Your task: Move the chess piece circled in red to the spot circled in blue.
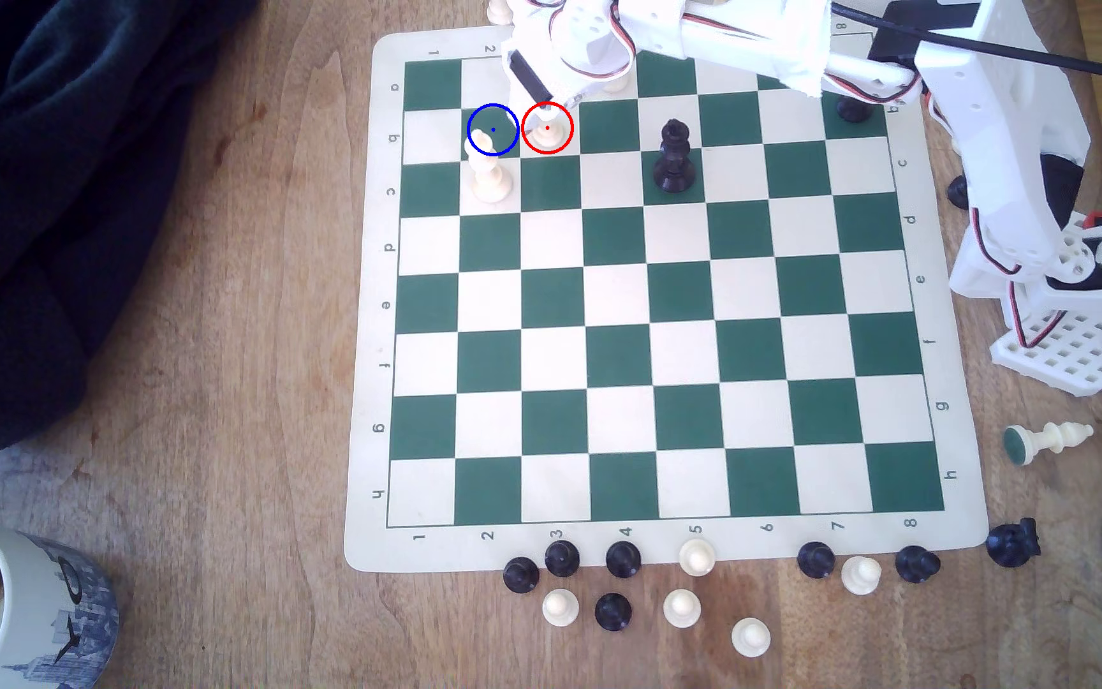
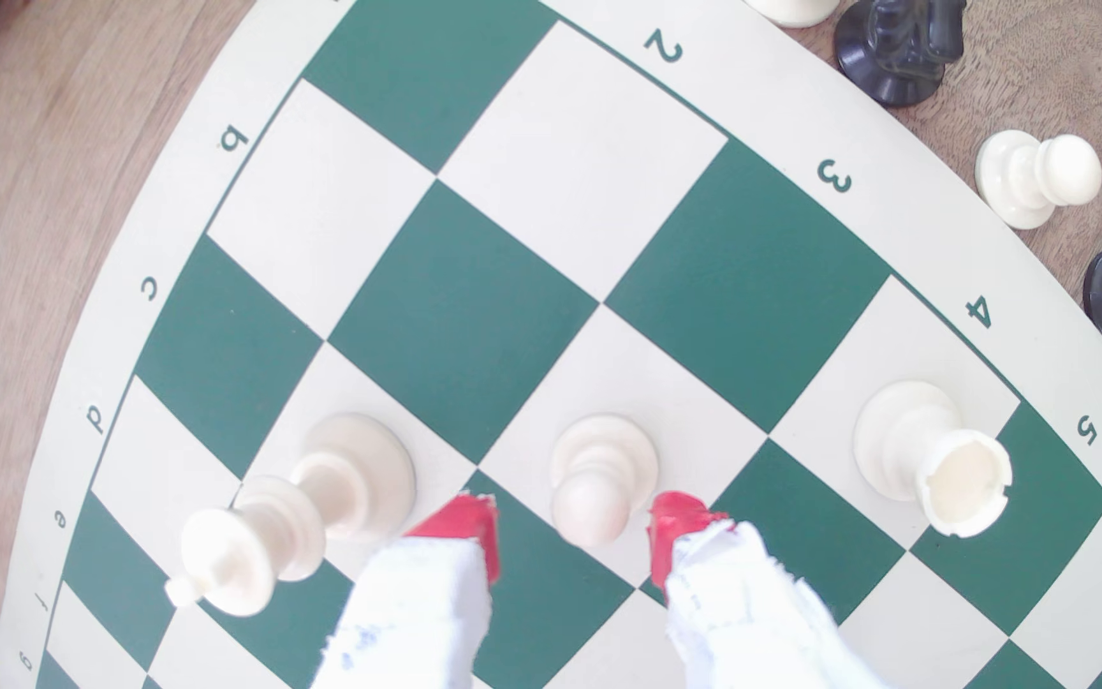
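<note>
The fingers stand apart, their red tips on either side of the pawn's ball head with a gap showing at each side, so nothing is clamped. In the exterior view the pawn stands upright on its cream square inside the red ring, under the tip of the white arm that reaches in from about two o'clock. The blue-ringed green square lies just beside it at nine o'clock, with no piece standing on it, though the head of a taller cream piece on the next square at six o'clock overlaps the ring. A cream rook stands near the pawn on the other side. A black king stands at the pawn's three o'clock, well apart. Spare pawns lie on the worktop at the board's six o'clock edge.
</note>
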`<action>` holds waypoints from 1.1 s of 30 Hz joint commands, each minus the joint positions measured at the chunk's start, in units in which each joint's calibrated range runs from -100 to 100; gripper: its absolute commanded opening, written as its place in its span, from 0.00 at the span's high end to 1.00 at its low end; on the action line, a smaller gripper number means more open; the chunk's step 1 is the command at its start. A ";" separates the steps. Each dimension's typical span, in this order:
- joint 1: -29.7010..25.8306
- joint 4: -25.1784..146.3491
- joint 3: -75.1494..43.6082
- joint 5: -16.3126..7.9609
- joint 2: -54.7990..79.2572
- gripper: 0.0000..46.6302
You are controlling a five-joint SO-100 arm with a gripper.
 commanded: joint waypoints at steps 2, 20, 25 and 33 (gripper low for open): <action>-0.51 -1.22 -0.56 0.15 -0.71 0.74; -0.59 -2.45 -0.56 0.15 -0.20 0.82; -0.67 -2.45 -0.56 0.20 -0.20 0.87; -0.59 -1.63 -1.38 0.63 -1.21 0.93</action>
